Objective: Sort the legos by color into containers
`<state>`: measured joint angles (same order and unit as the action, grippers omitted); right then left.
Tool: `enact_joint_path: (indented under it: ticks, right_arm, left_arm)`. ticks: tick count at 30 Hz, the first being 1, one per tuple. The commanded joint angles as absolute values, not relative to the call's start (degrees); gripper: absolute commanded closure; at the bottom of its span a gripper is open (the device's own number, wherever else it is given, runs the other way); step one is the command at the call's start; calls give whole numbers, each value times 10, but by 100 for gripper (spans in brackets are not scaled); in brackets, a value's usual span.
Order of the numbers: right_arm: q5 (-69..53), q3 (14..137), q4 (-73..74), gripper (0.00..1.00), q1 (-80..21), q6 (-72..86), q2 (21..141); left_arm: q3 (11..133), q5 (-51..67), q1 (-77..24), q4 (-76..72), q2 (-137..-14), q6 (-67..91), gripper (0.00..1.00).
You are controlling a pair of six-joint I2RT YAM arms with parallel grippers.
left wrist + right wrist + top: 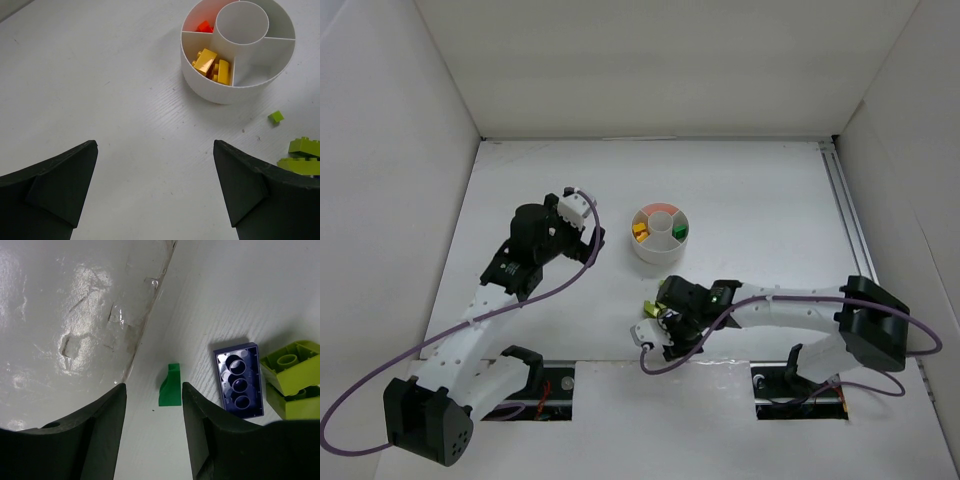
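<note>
Between the parted fingers of my right gripper (154, 390) lay a small green brick (170, 387) on the table (200, 305), the jaws not closed on it, near a purple brick (240, 380) and stacked lime bricks (292, 375). My left gripper (154, 150) hung wide apart, holding nothing. Ahead of it stood the white dish (220, 92), yellow bricks (212, 64) in one wedge and an orange brick (204, 26) in the next.
</note>
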<state>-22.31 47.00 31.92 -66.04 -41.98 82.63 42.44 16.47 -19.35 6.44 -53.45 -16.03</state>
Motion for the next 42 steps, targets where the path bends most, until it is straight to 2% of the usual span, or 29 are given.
enact_joint_path:
  ticks: [1, 6, 17, 24, 28, 34, 39, 42]
  right_arm:
    - [-210, 490, 280, 46, -664, -405, 832]
    - [-210, 496, 280, 47, -664, -400, 850]
    - [-199, 519, 281, 58, -664, -395, 887]
    - [-180, 519, 281, 69, -670, -395, 897]
    - [-175, 519, 281, 85, -670, -395, 903]
    - [-175, 514, 281, 93, -670, -395, 850]
    - [-218, 536, 281, 99, -600, -356, 771]
    - [-299, 555, 281, 100, -499, -330, 755]
  left_arm:
    - [417, 170, -189, 44, -521, -163, 0]
    - [417, 170, -184, 39, -521, -168, 0]
    - [417, 175, -184, 33, -532, -168, 0]
    - [417, 175, -184, 33, -537, -168, 0]
    - [417, 175, -184, 33, -542, -168, 0]
    - [417, 180, -184, 22, -542, -168, 0]
    - [417, 185, -184, 11, -548, -162, 0]
    - [423, 192, -184, 11, -554, -155, 0]
